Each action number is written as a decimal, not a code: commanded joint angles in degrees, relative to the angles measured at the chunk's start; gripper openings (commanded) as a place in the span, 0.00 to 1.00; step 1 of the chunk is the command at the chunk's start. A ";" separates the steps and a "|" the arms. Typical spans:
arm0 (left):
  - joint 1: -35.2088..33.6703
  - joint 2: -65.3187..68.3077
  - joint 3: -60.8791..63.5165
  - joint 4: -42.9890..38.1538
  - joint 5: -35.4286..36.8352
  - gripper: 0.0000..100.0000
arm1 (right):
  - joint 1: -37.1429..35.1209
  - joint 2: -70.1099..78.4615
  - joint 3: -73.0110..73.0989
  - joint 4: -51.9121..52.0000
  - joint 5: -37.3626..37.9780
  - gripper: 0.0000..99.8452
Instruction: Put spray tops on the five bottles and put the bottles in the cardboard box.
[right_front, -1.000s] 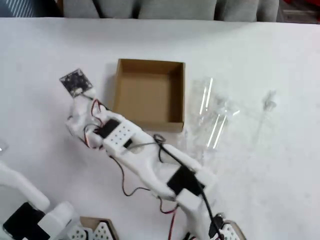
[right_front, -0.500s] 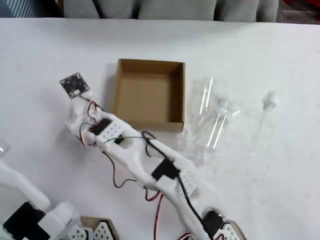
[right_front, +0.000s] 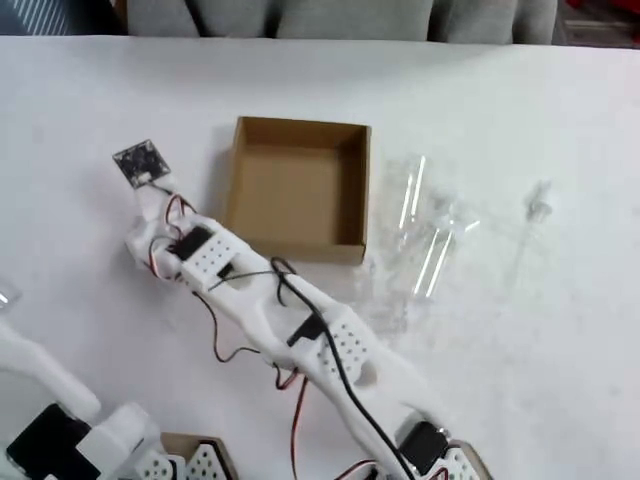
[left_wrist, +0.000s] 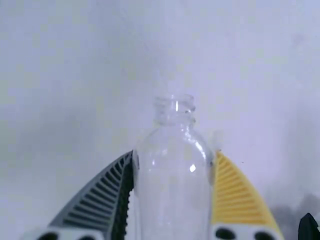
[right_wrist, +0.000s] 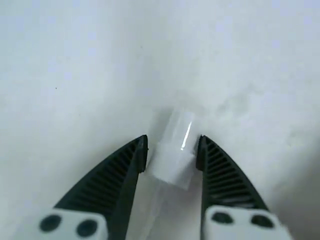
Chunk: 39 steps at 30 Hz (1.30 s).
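Counter first, from the high view: your cardboard box sits open side up near the middle, and a cluster of clear bottles lies just beside it, on the side away from the arm's wrist, the glass hard to tell one from another. An arm stretches on a slant from the near edge across the front of the box, its wrist ending beside the box's other wall, clear of the cardboard; from up here you cannot tell how its fingers stand. Over to the left wrist view: your left tool is clamped on a clear bottle, grey finger on one flank, yellow finger on the other, and the threaded neck stands bare with no top on it. Now the right wrist view: your right tool has its black fingers pressed to both sides of a spray top, gripping the white collar, the clear cap pointing away over the white counter.
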 joint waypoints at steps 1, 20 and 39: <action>1.01 -1.27 -3.34 3.25 -0.70 0.02 | 0.84 2.86 -11.43 10.33 -0.18 0.05; 36.62 -33.19 5.27 13.10 -0.35 0.02 | 7.78 0.13 -39.56 68.26 6.86 0.02; 51.56 -62.90 56.79 -28.13 -0.35 0.02 | 27.91 -41.27 -0.79 64.22 7.03 0.02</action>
